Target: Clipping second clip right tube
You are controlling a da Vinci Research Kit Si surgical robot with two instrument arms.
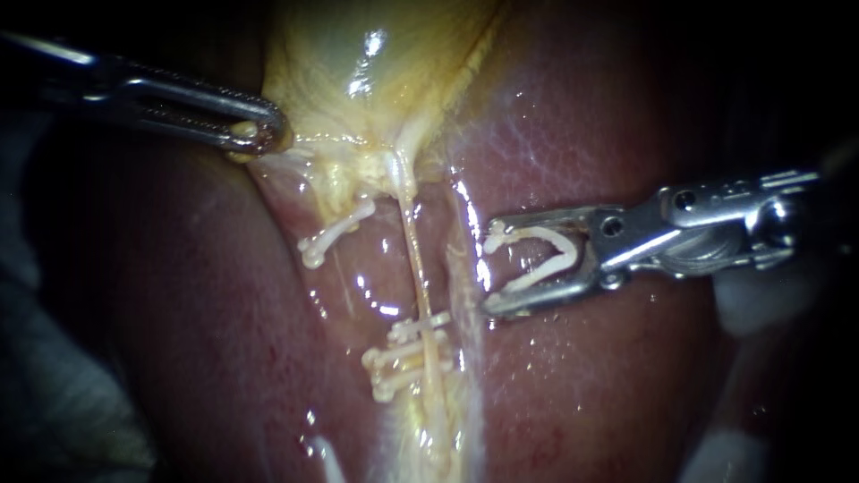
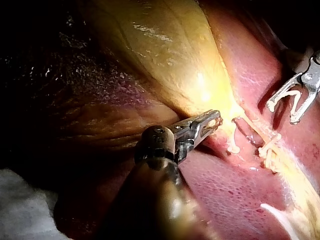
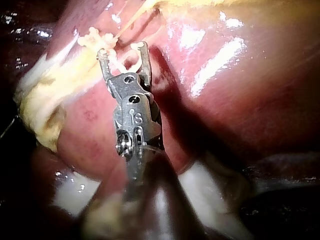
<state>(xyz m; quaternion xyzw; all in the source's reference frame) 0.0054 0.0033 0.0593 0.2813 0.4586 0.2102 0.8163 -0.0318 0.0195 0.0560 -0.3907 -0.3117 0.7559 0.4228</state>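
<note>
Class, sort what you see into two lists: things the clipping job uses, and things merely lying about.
In the job: right instrument, open clip in its jaws, thin tube, left instrument gripping the gallbladder.
Lying about: liver, clips already on tubes, white material at the edge.

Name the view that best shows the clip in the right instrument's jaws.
Endoscope view: the clip lies side-on, both legs spread, uncovered. Left wrist view shows it small and distant; right wrist view, partly behind the jaws.
</note>
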